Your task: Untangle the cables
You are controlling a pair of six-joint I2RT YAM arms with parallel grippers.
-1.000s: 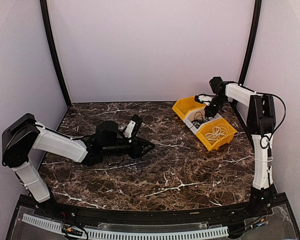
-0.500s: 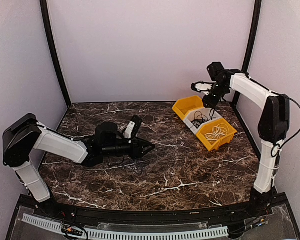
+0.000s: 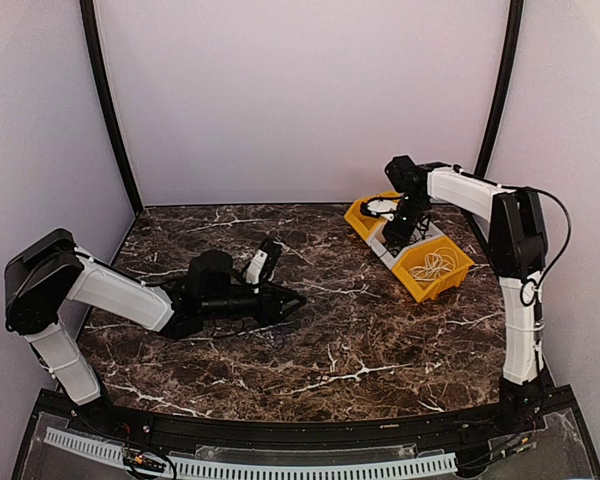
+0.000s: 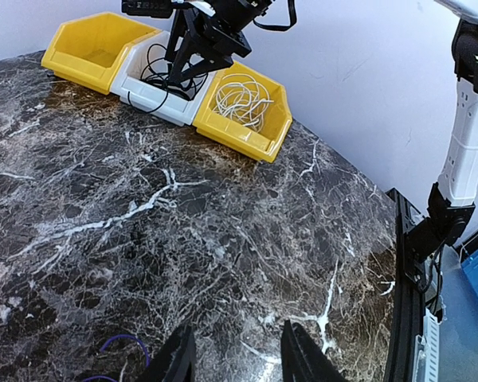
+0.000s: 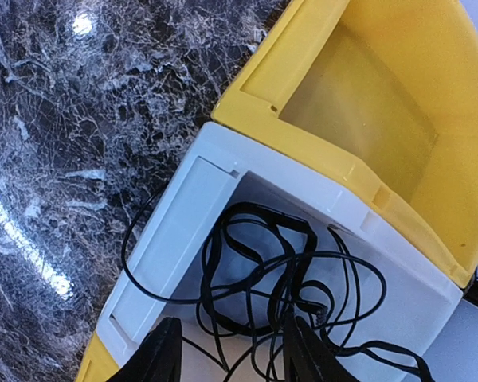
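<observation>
My top external view sits high behind both arm bases and faces the far wall, taking in the whole table [image 3: 380, 350] from a distance. The left wrist camera rides low over the table's middle, with the left gripper [image 4: 237, 362] at its bottom edge. It looks across to the row of bins [image 4: 243, 137] at the far right corner. The right wrist camera looks steeply down, very close, into the white bin [image 5: 175, 231] and a yellow bin [image 5: 430, 119]. All three views share those bins.
</observation>
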